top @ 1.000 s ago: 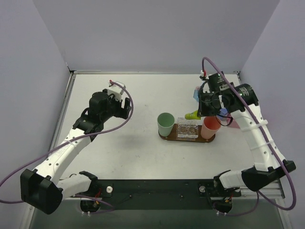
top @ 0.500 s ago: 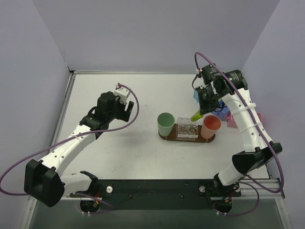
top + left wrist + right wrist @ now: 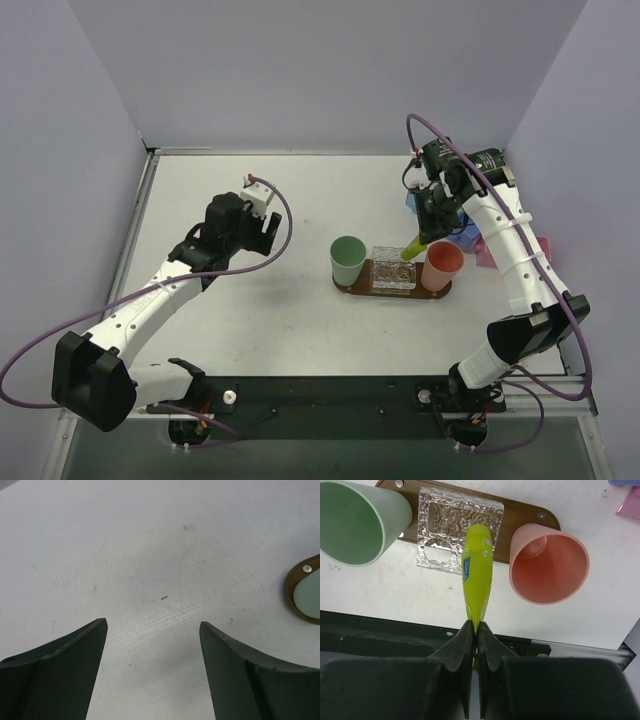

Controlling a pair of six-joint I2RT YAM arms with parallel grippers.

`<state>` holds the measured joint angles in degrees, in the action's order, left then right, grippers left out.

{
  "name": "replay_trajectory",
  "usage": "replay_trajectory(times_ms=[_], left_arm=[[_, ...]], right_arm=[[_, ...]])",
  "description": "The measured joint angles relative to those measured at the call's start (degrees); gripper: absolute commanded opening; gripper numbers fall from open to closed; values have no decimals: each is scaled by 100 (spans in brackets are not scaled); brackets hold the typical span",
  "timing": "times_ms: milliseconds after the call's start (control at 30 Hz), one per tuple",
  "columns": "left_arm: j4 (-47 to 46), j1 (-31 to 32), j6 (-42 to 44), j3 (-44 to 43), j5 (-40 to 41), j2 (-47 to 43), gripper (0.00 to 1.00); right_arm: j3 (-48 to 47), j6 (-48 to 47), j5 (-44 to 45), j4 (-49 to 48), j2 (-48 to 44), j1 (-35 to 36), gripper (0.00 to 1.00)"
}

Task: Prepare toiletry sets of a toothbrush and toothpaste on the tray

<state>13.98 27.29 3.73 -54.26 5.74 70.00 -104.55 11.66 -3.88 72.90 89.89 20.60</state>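
Moved: my right arm, turning slightly over the tray (image 3: 345, 287), with the tube travelling along.

Item 1: right gripper (image 3: 475, 627). It is clenching the flat crimped tail of the toothpaste (image 3: 477, 570), so the tube is hanging free beyond my fingertips. I judge this is keeping the cap end clear for setting down. The long axis is running steeply down and away from my grip, slightly tilted. The cap is pointing at the clear holder (image 3: 445, 520), between the mint-green cup (image 3: 355, 525) and the pink cup (image 3: 550, 562).

Item 2: left gripper (image 3: 152, 625). It is hovering with its jaws spread wide, grasping nothing. The tray's end is lying off to its right.
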Motion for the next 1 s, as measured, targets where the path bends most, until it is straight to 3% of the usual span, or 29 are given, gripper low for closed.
replay_trajectory(times_ms=[1000], left_arm=[[0, 0, 2, 0, 37, 42, 86]], right_arm=[[4, -133, -144, -273, 409, -74, 0]])
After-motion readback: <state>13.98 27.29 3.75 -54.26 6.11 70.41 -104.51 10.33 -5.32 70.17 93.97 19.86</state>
